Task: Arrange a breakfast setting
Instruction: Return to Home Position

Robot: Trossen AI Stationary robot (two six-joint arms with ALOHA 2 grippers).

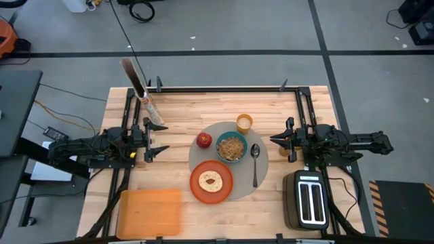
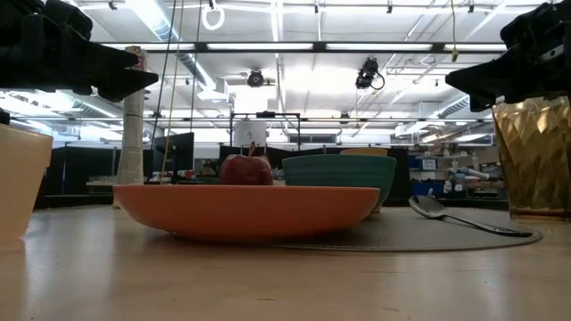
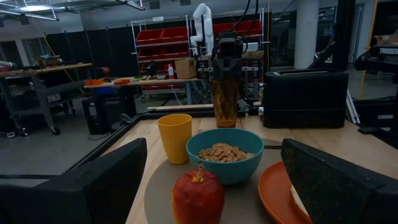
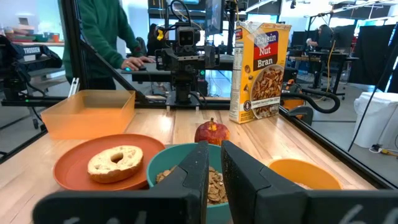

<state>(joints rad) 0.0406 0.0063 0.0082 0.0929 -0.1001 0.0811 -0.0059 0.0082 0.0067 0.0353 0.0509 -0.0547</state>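
Note:
A round grey mat [image 1: 261, 177] lies in the middle of the table. On it stand a teal bowl [image 1: 232, 147] holding cereal, an orange plate [image 1: 196, 183] with a bagel half [image 1: 211, 181], a red apple [image 1: 204, 140] and a yellow cup [image 1: 244, 123]. A metal spoon [image 1: 255, 163] lies on it, to the bowl's right. My left gripper [image 1: 161, 138] is wide open and empty, left of the apple and pointing toward it. My right gripper [image 1: 274, 140] is shut and empty, right of the bowl and pointing toward it [image 4: 212, 167].
A black-and-silver toaster [image 1: 308, 198] stands at the near right. An orange tray [image 1: 150, 211] lies at the near left. A cereal box [image 1: 144, 95] stands at the far left. A person in a green top [image 4: 106, 31] is beyond the table.

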